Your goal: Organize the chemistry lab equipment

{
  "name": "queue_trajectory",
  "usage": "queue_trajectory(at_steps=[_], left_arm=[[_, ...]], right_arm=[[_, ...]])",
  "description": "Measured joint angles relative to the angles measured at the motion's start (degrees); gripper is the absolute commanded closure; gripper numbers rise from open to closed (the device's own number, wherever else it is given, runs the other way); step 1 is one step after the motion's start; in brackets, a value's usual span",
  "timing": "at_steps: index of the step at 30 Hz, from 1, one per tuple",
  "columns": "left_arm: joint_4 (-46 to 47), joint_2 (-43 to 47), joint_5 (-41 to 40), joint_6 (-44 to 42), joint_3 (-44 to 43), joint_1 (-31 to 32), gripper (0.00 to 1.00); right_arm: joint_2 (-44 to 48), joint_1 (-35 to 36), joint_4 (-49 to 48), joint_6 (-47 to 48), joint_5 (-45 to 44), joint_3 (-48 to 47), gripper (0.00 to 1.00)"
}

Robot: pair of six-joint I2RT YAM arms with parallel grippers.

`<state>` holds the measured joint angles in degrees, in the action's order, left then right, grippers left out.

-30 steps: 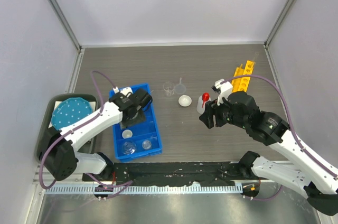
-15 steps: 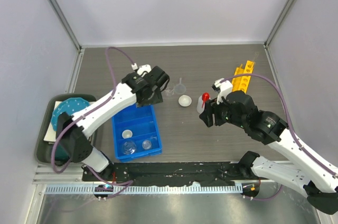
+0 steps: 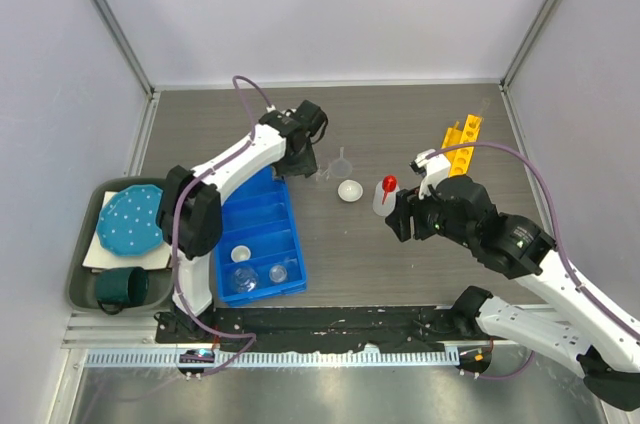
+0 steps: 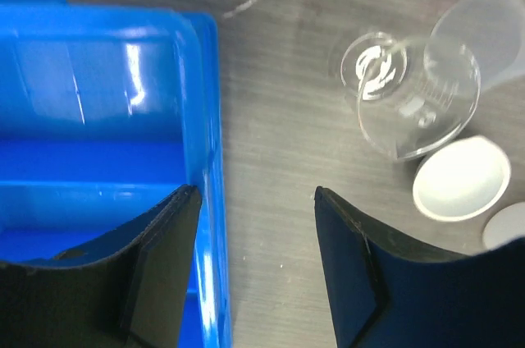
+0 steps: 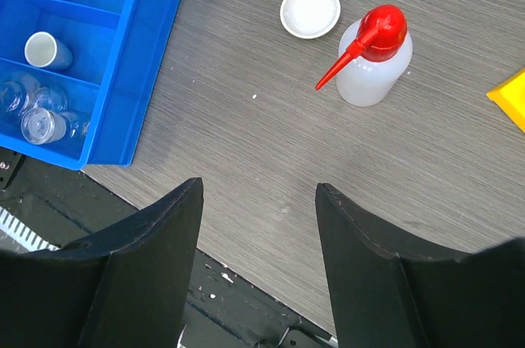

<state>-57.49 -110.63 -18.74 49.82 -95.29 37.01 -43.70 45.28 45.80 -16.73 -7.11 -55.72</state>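
Observation:
A clear beaker [image 4: 418, 106] stands on the table with a funnel [image 4: 484, 32] beside it. The white dish [image 4: 461, 177] lies just nearer. My left gripper [image 4: 258, 196] is open and empty. One finger hangs over the blue bin's right rim [image 4: 209, 118], the other over bare table short of the beaker [image 3: 320, 170]. My right gripper [image 5: 258, 192] is open and empty above the table, near the red-capped squeeze bottle [image 5: 373, 57] and the dish [image 5: 310, 10]. The yellow rack [image 3: 458, 147] lies at the far right.
The blue bin [image 3: 262, 214] holds a small white cup [image 5: 47, 50] and glass vials [image 5: 37, 118] in its near compartments. A grey tray [image 3: 80, 274] at the left holds the teal dotted plate [image 3: 132, 219] and dark mug [image 3: 122, 286]. Walls enclose the table.
My left arm has swung from over the bin's middle to its far right corner, beside the beaker. The right arm has shifted slightly right. Both grippers stay open.

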Motion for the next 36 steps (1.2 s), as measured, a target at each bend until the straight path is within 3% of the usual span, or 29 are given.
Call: queue_trajectory(at_steps=[6,20,36], left_arm=[[1.03,-2.80,2.34,-2.56,-3.56,-4.50,0.38],[7.17,-5.92,8.79,-5.33,-4.92,-4.83,0.37],[0.50,-5.86,8.28,-7.89,-16.33,-4.76,0.37]], right_arm=[[0.20,0.02,0.07,0.00,-0.28,0.00,0.37],[-1.31,0.07,-1.92,0.00,-0.24,1.03,0.37],[-3.45,0.15,-5.03,0.02,0.39,2.54,0.37]])
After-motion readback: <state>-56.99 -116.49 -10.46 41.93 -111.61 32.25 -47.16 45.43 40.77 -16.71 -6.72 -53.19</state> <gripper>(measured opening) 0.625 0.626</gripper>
